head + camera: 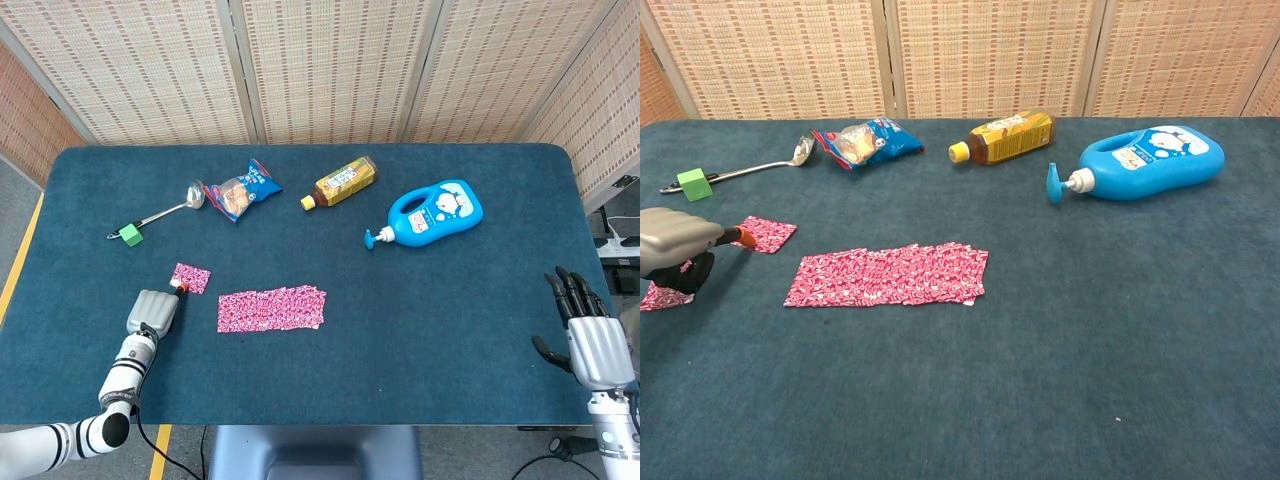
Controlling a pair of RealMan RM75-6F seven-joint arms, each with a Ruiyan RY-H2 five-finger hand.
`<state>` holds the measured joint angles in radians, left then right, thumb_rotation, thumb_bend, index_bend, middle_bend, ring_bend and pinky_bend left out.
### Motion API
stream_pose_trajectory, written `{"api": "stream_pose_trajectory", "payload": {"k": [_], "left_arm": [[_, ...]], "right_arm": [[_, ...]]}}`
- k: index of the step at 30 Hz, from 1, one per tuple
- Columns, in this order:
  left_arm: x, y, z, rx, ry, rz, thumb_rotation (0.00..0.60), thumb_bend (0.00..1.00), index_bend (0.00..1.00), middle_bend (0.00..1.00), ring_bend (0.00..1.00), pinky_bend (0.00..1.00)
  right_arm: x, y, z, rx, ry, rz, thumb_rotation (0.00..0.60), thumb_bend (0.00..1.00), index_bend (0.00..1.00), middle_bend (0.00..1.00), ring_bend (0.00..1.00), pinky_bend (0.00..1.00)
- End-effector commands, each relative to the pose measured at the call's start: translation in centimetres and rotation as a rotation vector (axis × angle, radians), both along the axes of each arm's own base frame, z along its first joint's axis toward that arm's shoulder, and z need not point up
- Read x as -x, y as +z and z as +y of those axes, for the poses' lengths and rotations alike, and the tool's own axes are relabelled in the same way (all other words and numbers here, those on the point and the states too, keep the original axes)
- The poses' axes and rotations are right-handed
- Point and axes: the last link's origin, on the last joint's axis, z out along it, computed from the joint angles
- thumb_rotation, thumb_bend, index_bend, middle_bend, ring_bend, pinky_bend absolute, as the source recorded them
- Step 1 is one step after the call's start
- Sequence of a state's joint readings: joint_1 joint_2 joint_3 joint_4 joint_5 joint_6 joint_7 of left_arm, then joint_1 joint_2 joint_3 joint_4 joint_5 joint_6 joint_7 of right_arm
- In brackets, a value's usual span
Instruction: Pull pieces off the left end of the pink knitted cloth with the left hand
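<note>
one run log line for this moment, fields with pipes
left hand: fingertip on pink piece, apart from pink knitted cloth | second piece under hand | right hand: open, idle

A staged robot-testing space, not a home: a table (480, 300) covered in dark blue carpet-like cloth stands before woven folding screens (330, 70). Yellow floor tape (18, 265) runs just outside the left hand (152, 312). Beyond the right hand (590, 340), cables and a power strip (622, 240) lie on the floor.
</note>
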<state>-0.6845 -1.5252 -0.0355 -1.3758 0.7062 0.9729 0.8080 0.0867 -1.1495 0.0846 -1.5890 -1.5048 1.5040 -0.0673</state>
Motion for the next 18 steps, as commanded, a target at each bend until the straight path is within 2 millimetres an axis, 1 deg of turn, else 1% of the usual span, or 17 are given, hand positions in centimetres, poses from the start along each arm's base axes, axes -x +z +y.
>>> {"api": "stream_pose_trajectory", "payload": {"k": [1,11,15,18], "left_arm": [[0.1,0.1,0.5,-0.022,0.018,0.008,0.6,0.92,0.15,0.79,0.89,0.74],[1.0,0.5,1.5,-0.071,0.067,0.047,0.6,0.92,0.15,0.79,0.9,0.75],[0.5,0.9,1.1,-0.085,0.031,0.03,0.6,0.92,0.15,0.79,0.9,0.75],[-0.3,1.4,0.3,-0.103,-0.036,-0.011,0.6,0.92,0.15,0.79,0.9,0.75]], "right_arm": [[0.0,0.0,0.0,0.0,-0.001,-0.001,0.6,0.15,0.0,0.0,0.0,0.2],[0.0,0.1,0.0,0.001,0.001,-0.005,0.6,0.15,0.0,0.0,0.0,0.2],[0.0,0.0,0.0,0.001,0.002,-0.006,0.6,0.15,0.0,0.0,0.0,0.2],[0.0,0.0,0.1,0.0,0.002,-0.006,0.6,0.15,0.0,0.0,0.0,0.2]]}}
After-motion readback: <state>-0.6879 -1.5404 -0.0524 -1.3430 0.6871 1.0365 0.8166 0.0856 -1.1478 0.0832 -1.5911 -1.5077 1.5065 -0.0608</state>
